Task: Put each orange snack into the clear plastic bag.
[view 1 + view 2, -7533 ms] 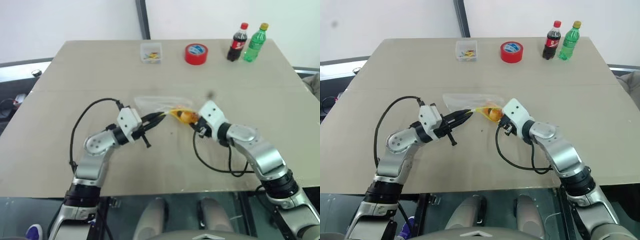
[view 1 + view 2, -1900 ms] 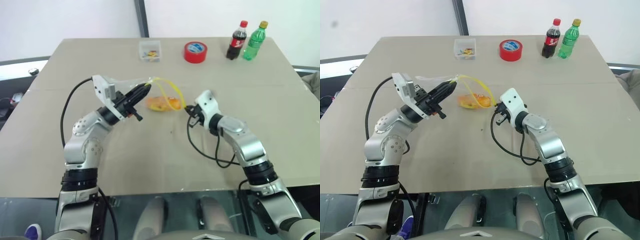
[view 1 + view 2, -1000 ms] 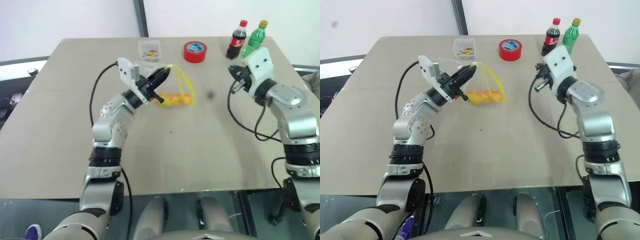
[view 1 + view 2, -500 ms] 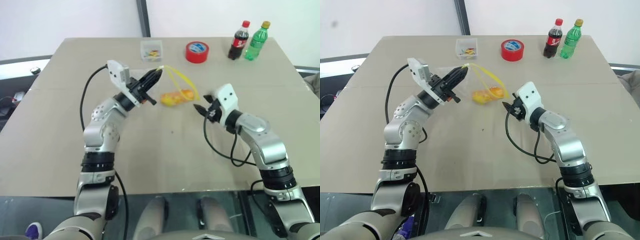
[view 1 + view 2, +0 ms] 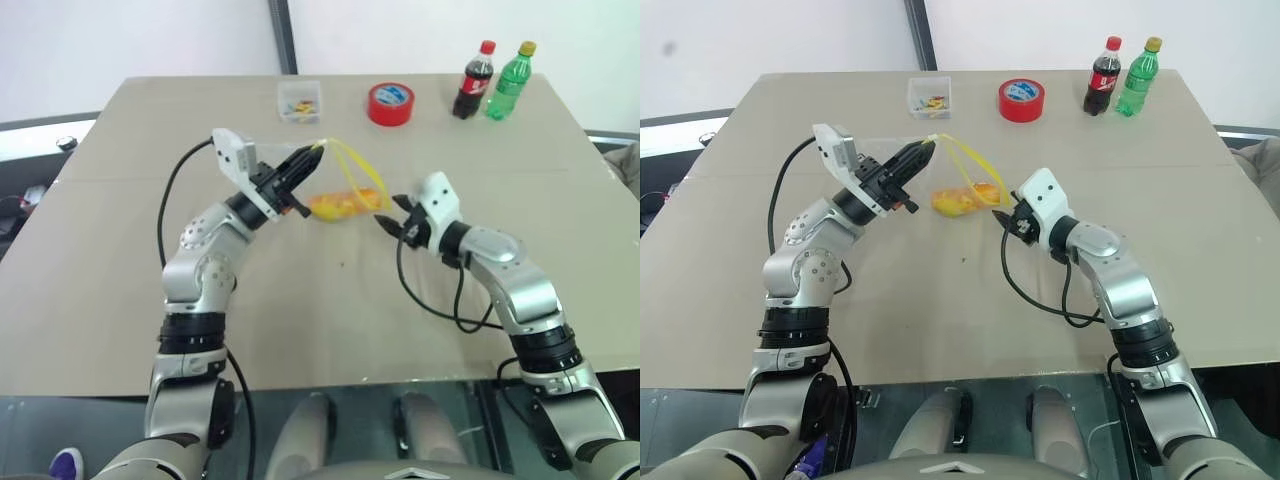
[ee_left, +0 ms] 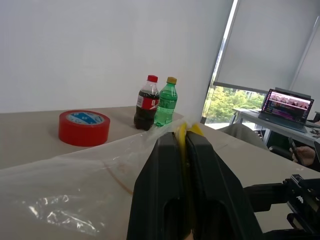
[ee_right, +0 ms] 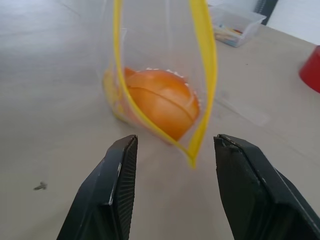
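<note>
The clear plastic bag [image 5: 337, 178] hangs above the table, held by its yellow strip [image 7: 205, 60]. My left gripper [image 6: 182, 134] is shut on that strip at the bag's upper edge. The orange snacks [image 5: 341, 205] lie inside the bag at its bottom, and one shows close up as a rounded orange piece [image 7: 161, 102]. My right gripper [image 5: 388, 216] stands open just right of the bag, level with the snacks. In the right wrist view the lower end of the yellow strip sits just ahead of the gap between its two fingers [image 7: 120, 170].
At the table's far edge stand a small clear box [image 5: 301, 102] of coloured bits, a red tape roll [image 5: 391, 105], a cola bottle [image 5: 474, 82] and a green bottle [image 5: 508, 82]. A laptop [image 6: 288, 106] sits on another table beyond.
My right arm swung down and left from near the bottles to the bag's right side, and its gripper opened. The left gripper kept hold of the bag, barely moving.
</note>
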Tool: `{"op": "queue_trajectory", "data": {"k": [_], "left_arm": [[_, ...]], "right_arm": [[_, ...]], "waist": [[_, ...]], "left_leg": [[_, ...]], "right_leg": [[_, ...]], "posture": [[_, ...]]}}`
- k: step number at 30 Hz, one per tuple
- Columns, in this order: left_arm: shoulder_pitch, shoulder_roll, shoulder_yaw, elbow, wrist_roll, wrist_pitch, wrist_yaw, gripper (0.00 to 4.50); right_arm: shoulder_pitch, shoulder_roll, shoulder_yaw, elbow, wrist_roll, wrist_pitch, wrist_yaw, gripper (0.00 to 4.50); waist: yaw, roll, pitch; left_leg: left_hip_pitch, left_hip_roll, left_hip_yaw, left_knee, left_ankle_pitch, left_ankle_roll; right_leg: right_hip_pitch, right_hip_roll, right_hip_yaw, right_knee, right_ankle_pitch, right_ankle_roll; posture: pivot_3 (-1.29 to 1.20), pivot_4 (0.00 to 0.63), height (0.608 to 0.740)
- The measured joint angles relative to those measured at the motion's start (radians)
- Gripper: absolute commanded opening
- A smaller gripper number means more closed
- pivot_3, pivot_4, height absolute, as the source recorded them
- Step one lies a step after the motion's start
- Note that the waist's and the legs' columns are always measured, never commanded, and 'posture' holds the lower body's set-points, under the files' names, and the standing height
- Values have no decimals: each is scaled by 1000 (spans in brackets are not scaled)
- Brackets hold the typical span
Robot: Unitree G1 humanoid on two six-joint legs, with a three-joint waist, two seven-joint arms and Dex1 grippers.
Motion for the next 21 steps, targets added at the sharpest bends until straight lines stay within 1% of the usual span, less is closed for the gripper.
{"op": "queue_trajectory", "data": {"k": [4, 11, 21], "left_arm": [[0, 1, 0, 0, 0, 0, 0, 0], [0, 1, 1, 0, 0, 0, 0, 0], [6, 4, 1, -2, -2, 0, 0, 0]], "right_arm": [[0, 4, 1, 2, -1, 0, 7, 2456], [-23, 28, 0, 68, -11, -25, -5, 2456], [-31, 28, -6, 109, -14, -35, -25, 2456]], "waist": [[0, 0, 0], [-1, 0, 0], [-1, 0, 0]], "left_leg": [[0, 0, 0, 0, 0, 0], [0, 0, 0, 0, 0, 0], [0, 0, 0, 0, 0, 0]], "right_leg": [[0, 0, 0, 0, 0, 0], [0, 0, 0, 0, 0, 0], [0, 0, 0, 0, 0, 0]], "posture": [[0, 150, 740], [0, 150, 740], [0, 150, 740]]}}
